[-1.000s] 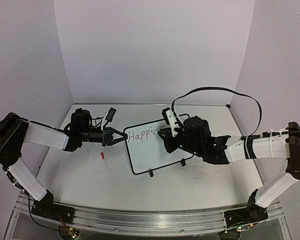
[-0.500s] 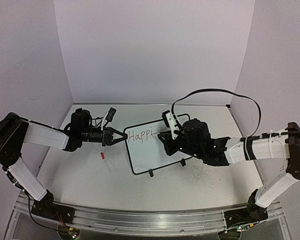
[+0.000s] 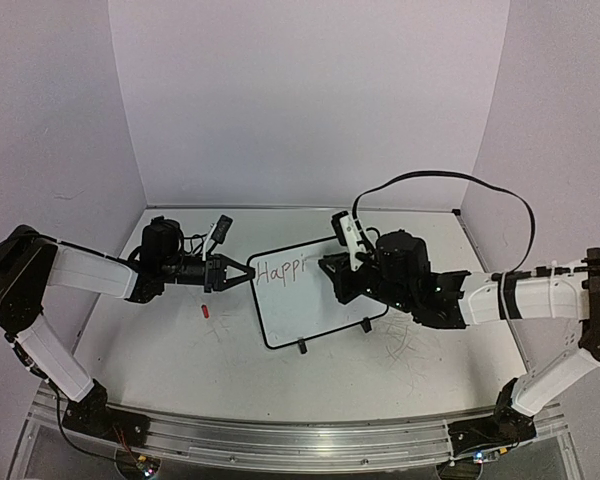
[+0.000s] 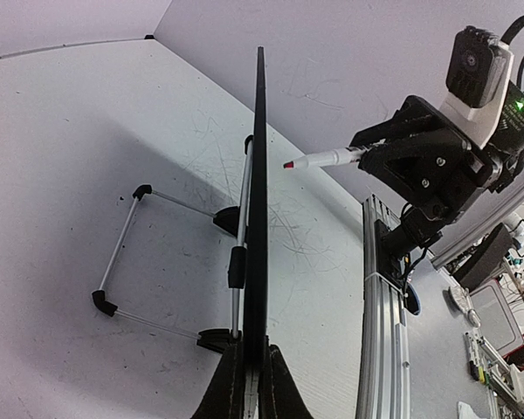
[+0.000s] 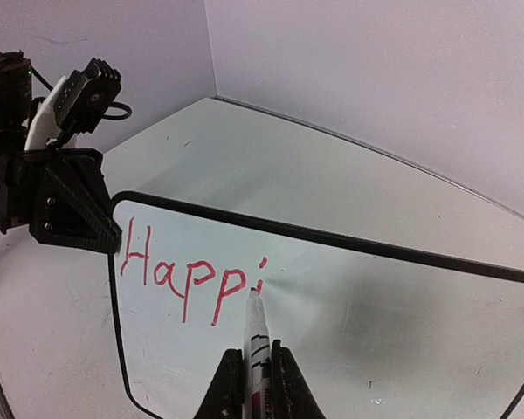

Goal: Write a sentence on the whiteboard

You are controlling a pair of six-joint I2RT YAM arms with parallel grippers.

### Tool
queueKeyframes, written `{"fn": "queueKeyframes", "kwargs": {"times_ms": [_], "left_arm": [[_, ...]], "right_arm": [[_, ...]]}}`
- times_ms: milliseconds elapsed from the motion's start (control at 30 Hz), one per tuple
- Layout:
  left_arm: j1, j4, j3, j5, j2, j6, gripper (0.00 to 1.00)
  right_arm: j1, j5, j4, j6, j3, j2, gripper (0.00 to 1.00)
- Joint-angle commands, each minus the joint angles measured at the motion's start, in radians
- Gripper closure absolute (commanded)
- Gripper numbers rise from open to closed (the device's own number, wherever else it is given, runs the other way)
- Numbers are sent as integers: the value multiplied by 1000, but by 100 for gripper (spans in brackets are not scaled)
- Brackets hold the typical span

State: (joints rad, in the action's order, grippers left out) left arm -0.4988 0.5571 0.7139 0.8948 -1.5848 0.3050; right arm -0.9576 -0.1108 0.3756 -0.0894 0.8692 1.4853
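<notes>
The whiteboard (image 3: 315, 305) stands tilted on its black feet at mid-table. Red lettering (image 3: 282, 268) at its upper left reads "Happi", which also shows in the right wrist view (image 5: 188, 271). My left gripper (image 3: 242, 275) is shut on the board's left edge. The left wrist view shows the board edge-on (image 4: 260, 157) between the jaws (image 4: 251, 384). My right gripper (image 3: 333, 272) is shut on a white marker (image 5: 258, 336). Its red tip sits by the foot of the "i". In the left wrist view the marker (image 4: 327, 158) ends a short gap from the board face.
A small red cap (image 3: 206, 310) lies on the table left of the board. The board's wire stand (image 4: 122, 253) props it from behind. Purple walls close the back and sides. A metal rail (image 3: 300, 440) runs along the near edge.
My right wrist has shifted slightly right and back with the marker. The "i" now shows a full stem under its dot. The left arm and board have not moved.
</notes>
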Motion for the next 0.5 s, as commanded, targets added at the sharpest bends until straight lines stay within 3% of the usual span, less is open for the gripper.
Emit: {"fn": "queueKeyframes", "kwargs": {"times_ms": [0,467], "left_arm": [[-3,-29,28,29,17,-15,100],[-3,-30,29,31,15,-18,100]], "right_arm": [[7,-13,26,12,18,-6,100],[10,-45,35,27,45,29,100]]}}
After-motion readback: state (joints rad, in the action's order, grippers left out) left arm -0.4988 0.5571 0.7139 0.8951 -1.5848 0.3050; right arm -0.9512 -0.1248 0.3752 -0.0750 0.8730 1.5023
